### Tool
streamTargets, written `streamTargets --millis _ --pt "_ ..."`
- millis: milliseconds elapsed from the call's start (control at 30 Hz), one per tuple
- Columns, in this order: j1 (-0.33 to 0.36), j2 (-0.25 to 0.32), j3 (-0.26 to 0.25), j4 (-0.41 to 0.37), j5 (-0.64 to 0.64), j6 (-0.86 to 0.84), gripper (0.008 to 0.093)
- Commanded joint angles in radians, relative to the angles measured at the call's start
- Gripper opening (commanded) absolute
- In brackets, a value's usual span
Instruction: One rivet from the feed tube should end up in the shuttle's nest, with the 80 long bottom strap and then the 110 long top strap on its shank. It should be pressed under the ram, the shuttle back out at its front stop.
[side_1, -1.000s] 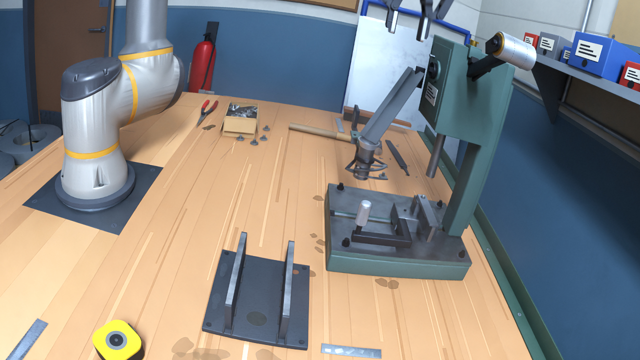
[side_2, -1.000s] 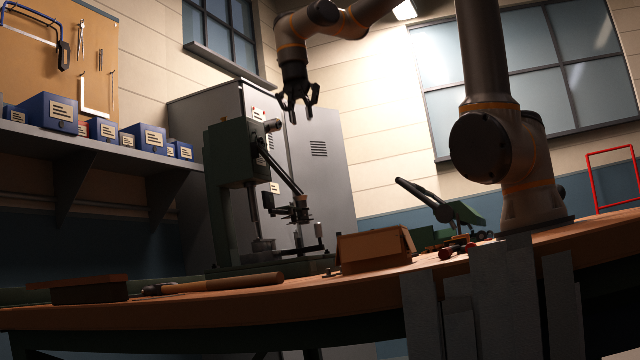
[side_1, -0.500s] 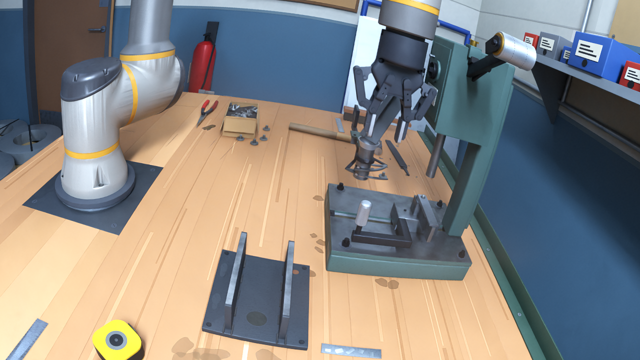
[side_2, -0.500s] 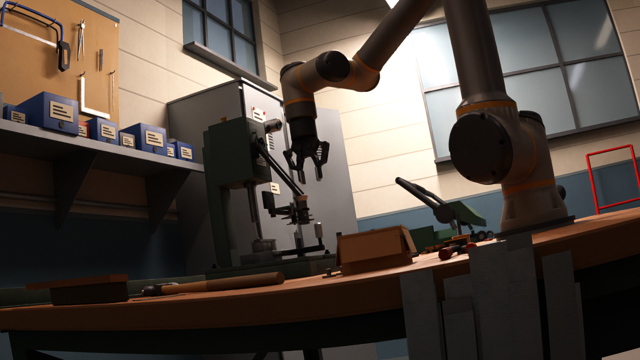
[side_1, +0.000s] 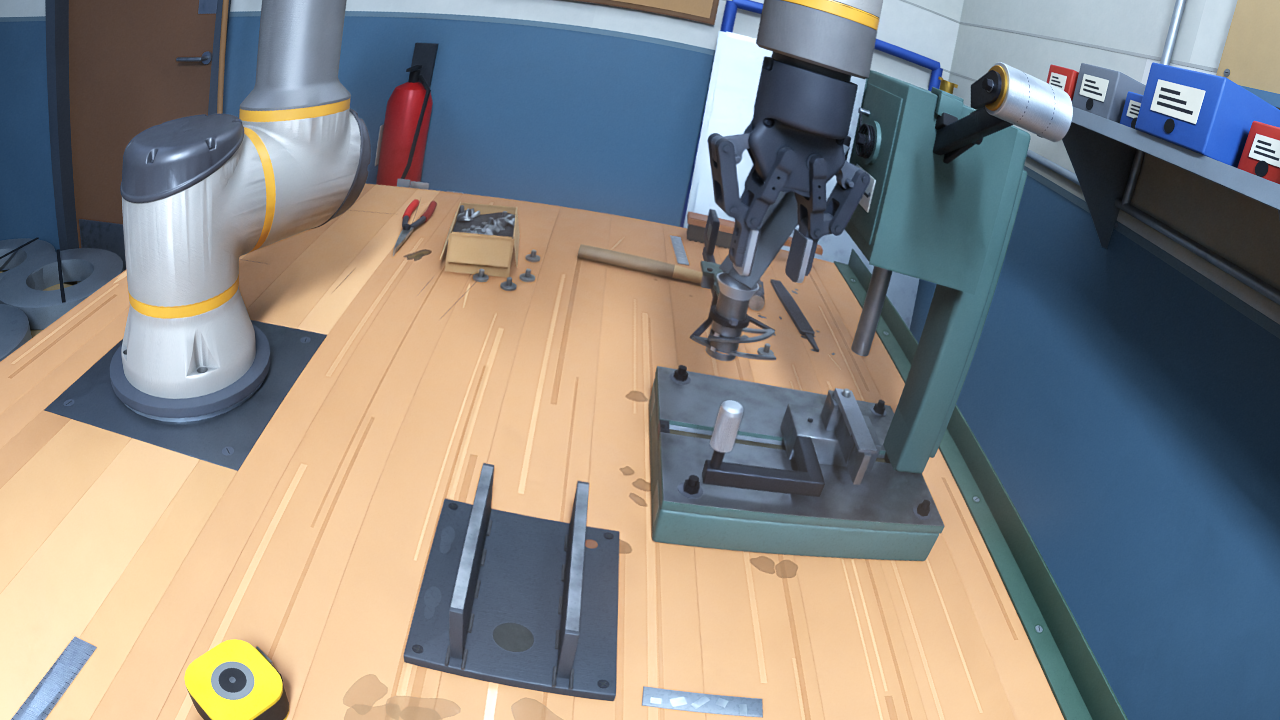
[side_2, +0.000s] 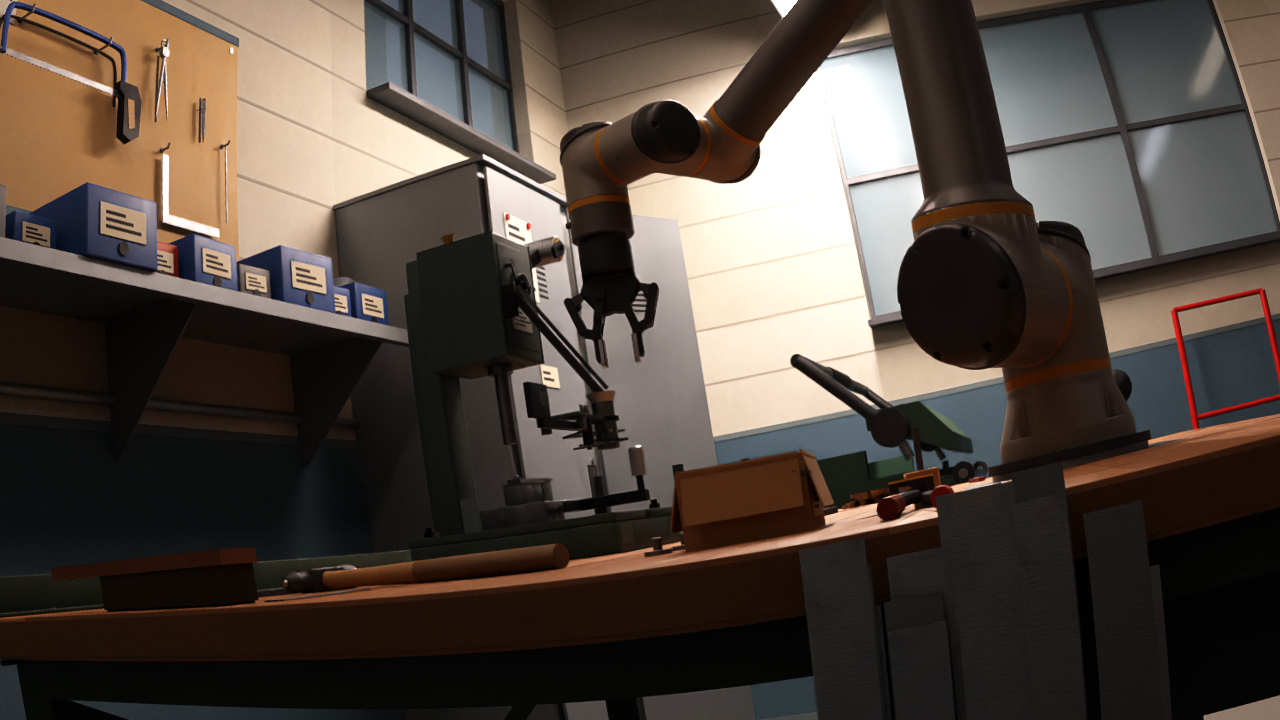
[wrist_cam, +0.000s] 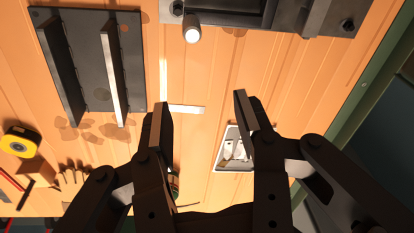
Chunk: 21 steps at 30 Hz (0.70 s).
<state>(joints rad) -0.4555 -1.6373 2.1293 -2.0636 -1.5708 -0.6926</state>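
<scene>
The feed tube's outlet (side_1: 734, 318) hangs in the air well above the bench, its sloping tube running up to the press head; no rivet shows in it from here. My gripper (side_1: 772, 260) hangs open and empty above that outlet, beside the press column (side_2: 618, 345). The shuttle (side_1: 788, 452), with its upright silver handle (side_1: 727, 425), sits on the press base in front of the ram (side_1: 870, 309). No straps stand between the two upright walls of the dark rack (side_1: 519, 587) at the bench front.
The green press frame (side_1: 940, 269) rises right of the gripper, its lever knob (side_1: 1029, 98) high. A hammer (side_1: 640, 264), a cardboard box of parts (side_1: 481, 237) and pliers lie behind. A yellow tape measure (side_1: 234, 682) sits near the front edge.
</scene>
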Motion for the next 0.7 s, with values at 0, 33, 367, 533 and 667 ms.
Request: streamTargets --millis 0,33,367,533,667 --pt "0.000 0.000 -0.001 0.000 0.000 -0.046 0.0480" --pt "0.000 0.000 -0.001 0.000 0.000 -0.097 0.0480" --pt "0.000 0.000 0.000 -0.001 0.000 -0.725 0.0480" --pt "0.000 0.000 0.000 -0.001 0.000 -1.019 0.0480" --pt "0.000 0.000 0.000 -0.001 0.000 -1.190 0.0480"
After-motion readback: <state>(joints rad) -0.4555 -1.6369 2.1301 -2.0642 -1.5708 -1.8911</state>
